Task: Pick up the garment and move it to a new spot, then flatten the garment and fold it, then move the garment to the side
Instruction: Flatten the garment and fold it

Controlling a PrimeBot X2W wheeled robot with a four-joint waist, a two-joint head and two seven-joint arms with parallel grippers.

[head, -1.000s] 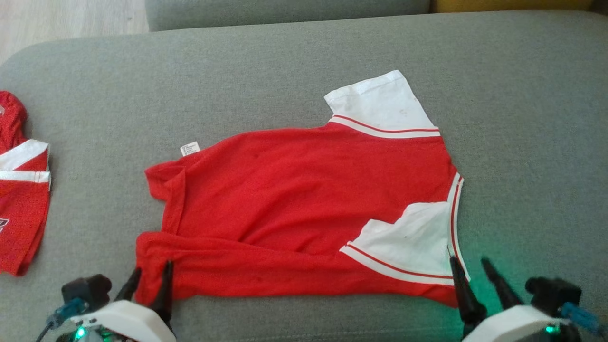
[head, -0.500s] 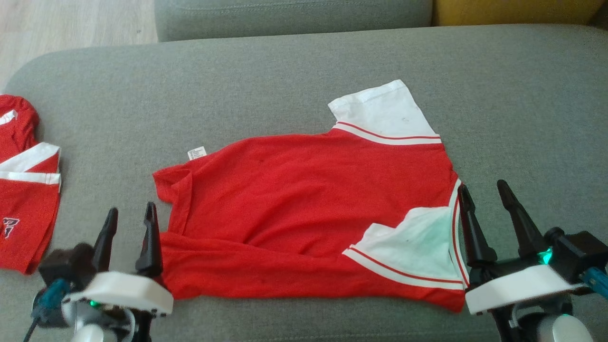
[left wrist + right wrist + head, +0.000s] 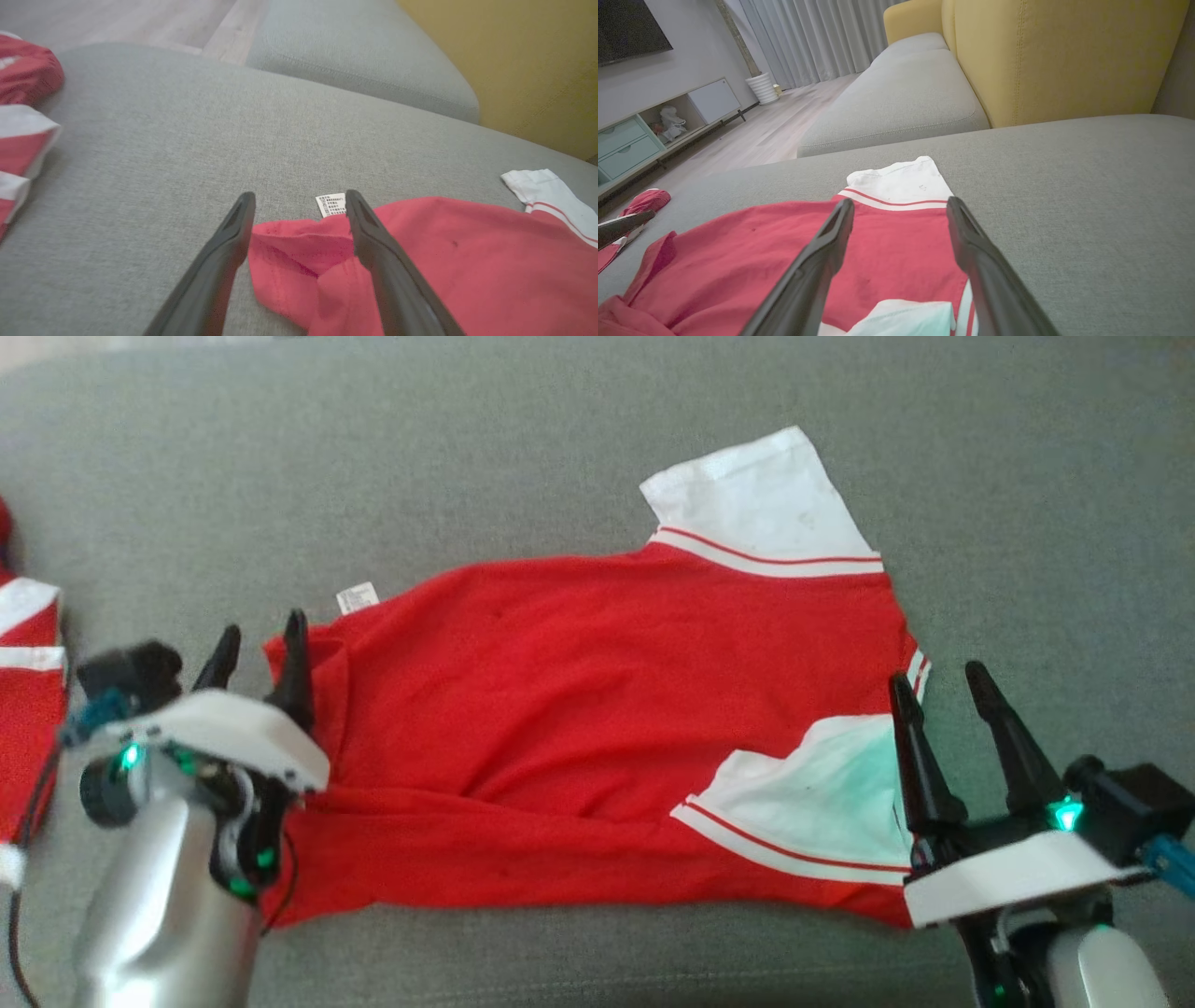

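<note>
The red-and-white jersey (image 3: 597, 709) is lying spread on the grey sofa cushion (image 3: 560, 448), its near edge already turned over the body. The left gripper (image 3: 263, 627) is straddling the hem corner by the white label (image 3: 357, 598), fingers spread. The right gripper (image 3: 936, 675) is standing at the neckline end, also spread and empty. Folding seems to be in hand. Next, both grippers would need to lower and pinch matching edges.

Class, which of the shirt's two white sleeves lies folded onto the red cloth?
The near sleeve, by the right gripper; the far sleeve sticks out flat onto the grey cushion.
</note>
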